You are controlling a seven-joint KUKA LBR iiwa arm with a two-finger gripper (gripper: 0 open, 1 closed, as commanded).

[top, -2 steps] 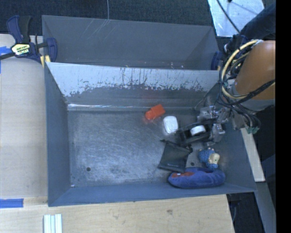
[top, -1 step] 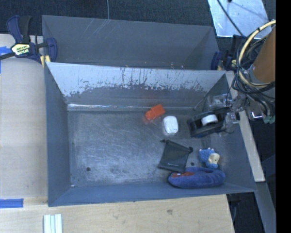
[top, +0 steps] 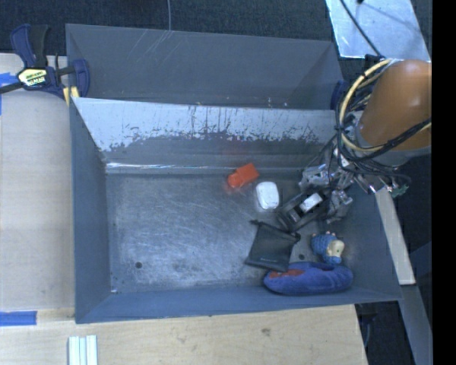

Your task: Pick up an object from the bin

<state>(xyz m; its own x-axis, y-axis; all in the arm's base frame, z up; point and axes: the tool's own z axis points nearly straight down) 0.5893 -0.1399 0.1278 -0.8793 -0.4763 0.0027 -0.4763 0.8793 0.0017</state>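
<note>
My gripper (top: 328,185) hangs low at the right side of the bin, close to the right wall. Just left of it and below lies a black oblong thing with a white label (top: 304,205), tilted, touching or very near the gripper. A small blue and yellow figure (top: 328,247) lies right under the gripper, toward the front. A white rounded thing (top: 267,196) sits to the left of the black oblong thing.
A flat black square thing (top: 272,248) lies in front of the white one. A blue cloth-like bundle (top: 308,280) rests against the front wall at the right. An orange block (top: 243,177) sits near the back wall. The arm's orange cover and cables are above the right rim.
</note>
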